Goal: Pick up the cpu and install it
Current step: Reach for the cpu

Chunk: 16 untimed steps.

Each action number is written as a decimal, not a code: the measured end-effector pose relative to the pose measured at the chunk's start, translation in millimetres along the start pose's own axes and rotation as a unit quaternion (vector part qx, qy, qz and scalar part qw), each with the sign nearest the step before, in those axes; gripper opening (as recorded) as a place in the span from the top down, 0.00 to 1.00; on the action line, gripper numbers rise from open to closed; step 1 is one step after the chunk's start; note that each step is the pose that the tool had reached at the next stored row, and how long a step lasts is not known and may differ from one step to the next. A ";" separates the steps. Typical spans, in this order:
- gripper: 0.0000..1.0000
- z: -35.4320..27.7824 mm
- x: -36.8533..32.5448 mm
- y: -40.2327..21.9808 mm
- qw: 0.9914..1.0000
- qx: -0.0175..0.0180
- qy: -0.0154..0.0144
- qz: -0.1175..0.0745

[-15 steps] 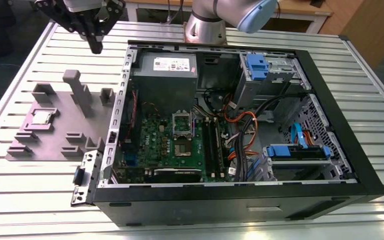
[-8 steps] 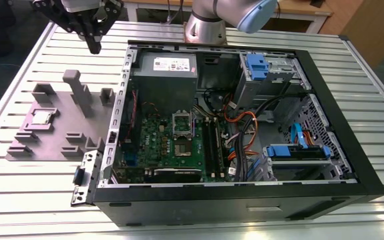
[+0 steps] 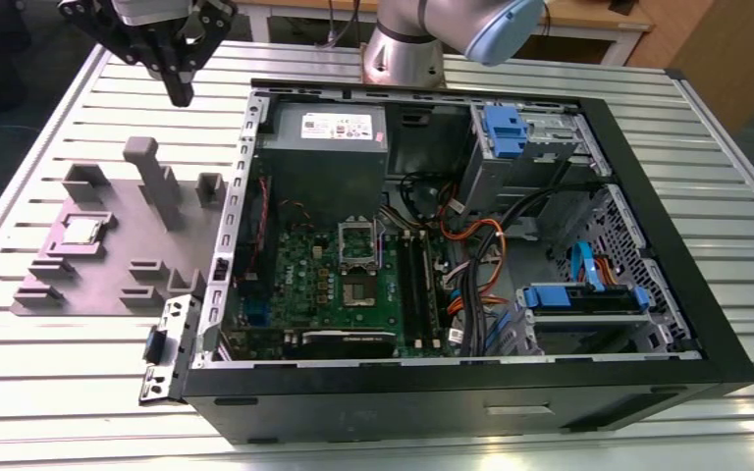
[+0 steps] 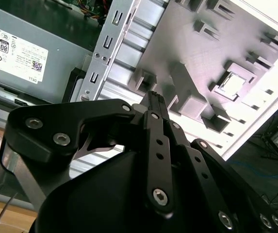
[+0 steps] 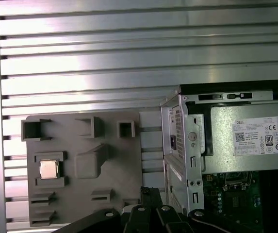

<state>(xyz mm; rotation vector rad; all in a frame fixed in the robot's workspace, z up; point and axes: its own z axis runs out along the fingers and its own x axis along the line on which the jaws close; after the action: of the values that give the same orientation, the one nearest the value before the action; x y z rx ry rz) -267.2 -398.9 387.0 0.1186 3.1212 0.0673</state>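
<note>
One black robot gripper (image 3: 178,93) is hanging above the silver ribbed aluminium worktop (image 3: 36,128), toward the exterior view's left of a black open desktop computer case (image 3: 482,397). It is hovering near the case corner where a grey boxy power supply (image 3: 331,147) is sitting. Its fingers are pressing together into a single narrow tip, and they are carrying nothing. The cpu (image 3: 83,230), a small flat square chip with a silvery metal top, is lying flat in a square recess of a grey blocky plastic fixture (image 3: 115,270). That fixture is resting on the worktop just beside the case's open side wall. The gripper is standing well apart from the cpu, with the fixture's upright posts rising between them. Inside the case, a green circuit board (image 3: 331,285) is lying flat below the power supply. In both wrist views the closed gripper (image 4: 155,99) (image 5: 151,193) is pointing toward the fixture, and the cpu (image 4: 233,83) (image 5: 48,169) is showing bright in its recess, untouched.
</note>
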 end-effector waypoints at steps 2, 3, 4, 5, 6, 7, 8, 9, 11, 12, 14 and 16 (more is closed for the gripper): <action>0.89 0.1 0.4 0.0 1.000 0.000 0.000 0.000; 0.89 0.1 0.6 0.0 1.000 0.000 0.000 0.000; 0.89 0.3 1.4 -0.1 1.000 0.000 0.001 0.000; 0.89 0.4 2.4 -0.2 1.000 0.000 0.001 0.000; 0.89 0.4 2.6 -0.2 1.000 0.000 0.001 0.000; 0.89 0.4 2.8 -0.2 1.000 0.000 0.001 0.000; 0.89 0.5 3.0 -0.2 1.000 0.000 0.001 0.000; 0.89 0.5 3.2 -0.3 1.000 0.000 0.001 0.000; 0.89 0.5 3.6 -0.3 1.000 0.000 0.001 0.000; 0.89 0.6 3.8 -0.3 1.000 0.000 0.001 0.000; 0.89 0.6 4.2 -0.3 1.000 0.000 0.002 0.000; 0.89 0.7 4.6 -0.4 1.000 0.000 0.002 0.000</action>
<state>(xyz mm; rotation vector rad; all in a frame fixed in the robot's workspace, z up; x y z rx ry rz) -271.8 -398.9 386.2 0.1189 3.1243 0.0672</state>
